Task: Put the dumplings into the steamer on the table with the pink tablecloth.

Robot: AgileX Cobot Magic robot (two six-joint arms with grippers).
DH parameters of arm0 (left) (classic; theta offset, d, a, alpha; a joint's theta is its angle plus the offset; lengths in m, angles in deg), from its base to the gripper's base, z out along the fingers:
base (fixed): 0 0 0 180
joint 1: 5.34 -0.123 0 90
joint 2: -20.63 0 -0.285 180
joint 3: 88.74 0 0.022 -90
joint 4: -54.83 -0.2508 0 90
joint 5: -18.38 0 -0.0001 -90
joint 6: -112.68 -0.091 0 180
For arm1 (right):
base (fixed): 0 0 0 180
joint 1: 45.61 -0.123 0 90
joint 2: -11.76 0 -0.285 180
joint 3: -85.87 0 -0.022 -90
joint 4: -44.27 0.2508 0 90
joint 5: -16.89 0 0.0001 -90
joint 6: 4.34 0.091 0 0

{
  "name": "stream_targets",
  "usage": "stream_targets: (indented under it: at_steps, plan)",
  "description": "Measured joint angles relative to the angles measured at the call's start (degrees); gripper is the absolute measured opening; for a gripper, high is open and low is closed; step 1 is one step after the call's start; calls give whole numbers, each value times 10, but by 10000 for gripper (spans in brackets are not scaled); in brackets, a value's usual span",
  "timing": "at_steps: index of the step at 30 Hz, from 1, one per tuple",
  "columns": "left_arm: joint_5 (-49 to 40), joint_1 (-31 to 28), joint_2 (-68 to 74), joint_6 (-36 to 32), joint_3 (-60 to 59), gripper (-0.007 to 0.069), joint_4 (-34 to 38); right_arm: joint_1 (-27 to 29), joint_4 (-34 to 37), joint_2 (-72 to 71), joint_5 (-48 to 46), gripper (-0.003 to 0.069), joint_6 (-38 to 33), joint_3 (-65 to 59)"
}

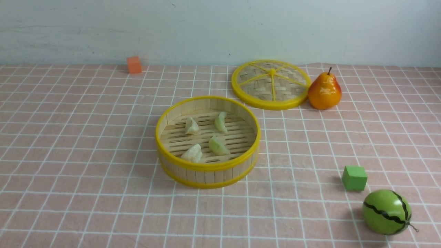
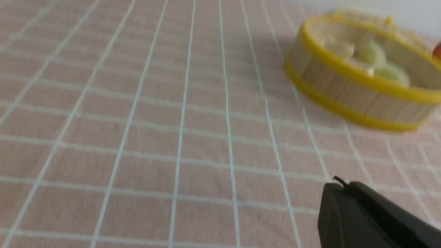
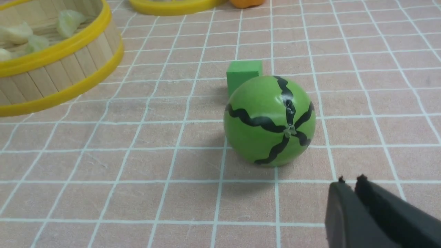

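No readable text, label, brand, number or sign appears on anything in these views.

A staged tabletop test setup: gridded pink tablecloth [image 1: 103, 172], plain wall [image 1: 220, 27], toy food.

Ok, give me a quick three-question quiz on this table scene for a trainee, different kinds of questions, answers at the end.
1. How many dumplings lie inside the steamer?
2. True or false: the lid sits on the steamer.
3. Which thing is nearest the toy watermelon? A) pear B) green cube C) orange cube

Key: 1. Four, two white and two pale green. 2. False; it lies flat on the cloth beside the pear. 3. B.
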Motion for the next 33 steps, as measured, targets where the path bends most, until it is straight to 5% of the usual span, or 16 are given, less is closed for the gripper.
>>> stream_targets:
  at_steps: [9, 17, 33]
  plan:
    - [-8, 0, 0, -4, 0, -14, -19, 0, 0, 0, 0, 62, 0, 0]
    - [-8, 0, 0, 70, 1, -14, -89, 0, -1, 0, 0, 73, 0, 0]
    - [-7, 0, 0, 78, 1, -14, -97, 0, -1, 0, 0, 95, 2, 0]
